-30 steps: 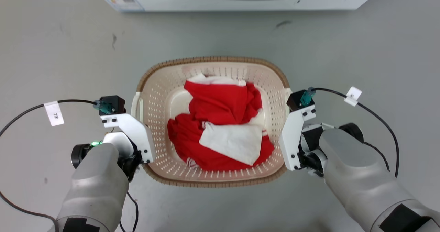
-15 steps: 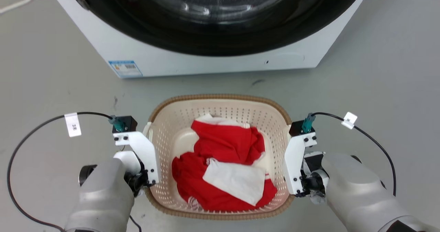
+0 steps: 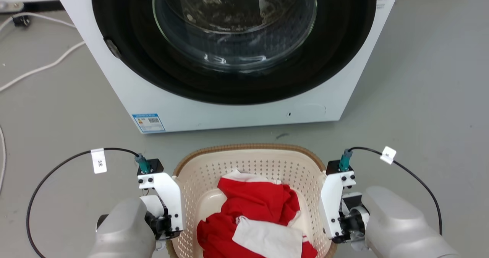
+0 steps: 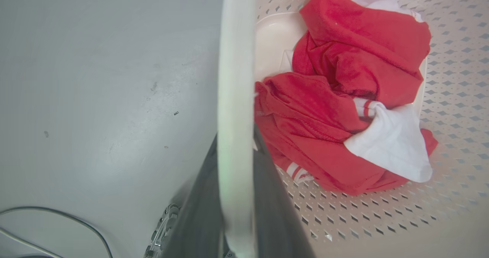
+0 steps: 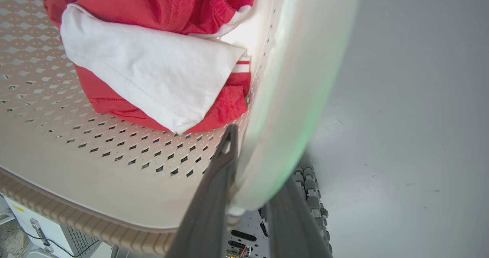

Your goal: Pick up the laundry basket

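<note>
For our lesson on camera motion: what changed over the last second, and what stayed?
The head camera swung up, bringing the door of the washing machine into view; the laundry basket itself was lifted. The left gripper and right gripper stay shut on the white handles of the laundry basket; the red-and-white clothes lie as before.

Cream plastic laundry basket: rounded-rectangular, perforated walls, brown woven-look rim, white side handles. Upright, level, open top; near edge cut off at head view's bottom. In front of washing machine, not touching. Red-and-white clothes heaped inside. Held: left gripper pinches left handle, right gripper pinches right handle.
</note>
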Controlling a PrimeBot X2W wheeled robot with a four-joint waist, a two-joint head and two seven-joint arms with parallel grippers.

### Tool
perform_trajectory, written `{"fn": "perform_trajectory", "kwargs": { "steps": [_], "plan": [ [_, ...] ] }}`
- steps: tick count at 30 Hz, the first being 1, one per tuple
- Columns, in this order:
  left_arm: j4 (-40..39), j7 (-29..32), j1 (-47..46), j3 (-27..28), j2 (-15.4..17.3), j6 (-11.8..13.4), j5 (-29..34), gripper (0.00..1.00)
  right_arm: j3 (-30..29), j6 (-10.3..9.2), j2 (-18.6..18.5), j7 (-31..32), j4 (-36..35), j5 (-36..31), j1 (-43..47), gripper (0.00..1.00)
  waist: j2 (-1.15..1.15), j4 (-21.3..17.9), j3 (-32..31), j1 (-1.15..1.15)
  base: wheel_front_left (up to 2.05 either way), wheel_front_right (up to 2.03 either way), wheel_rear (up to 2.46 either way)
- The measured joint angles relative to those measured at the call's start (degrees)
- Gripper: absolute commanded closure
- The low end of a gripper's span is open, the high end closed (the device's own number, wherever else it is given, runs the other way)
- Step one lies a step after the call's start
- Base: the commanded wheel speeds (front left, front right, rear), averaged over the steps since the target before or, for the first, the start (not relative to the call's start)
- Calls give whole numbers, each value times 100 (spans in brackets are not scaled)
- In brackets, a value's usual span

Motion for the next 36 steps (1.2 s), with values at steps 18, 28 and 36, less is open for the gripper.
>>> {"fn": "perform_trajectory", "kwargs": {
  "steps": [18, 28, 36],
  "plan": [
    [2, 461, 356, -104, -151, 265, -118, 100, 75, 9, -77, 255, 136, 326, 525, 100, 0, 162, -855, 0, 0, 0, 0],
    [3, 517, 620, -104, -177, 385, -245, 100, 174, 18, -69, 279, 174, 368, 636, 100, 0, 134, -1048, 0, 0, 0, 0],
    [2, 88, 624, -99, -172, 387, -280, 100, 204, 18, -47, 123, 200, 376, 628, 100, 0, 112, -1006, 1, 0, 0, 0]
  ]
}}
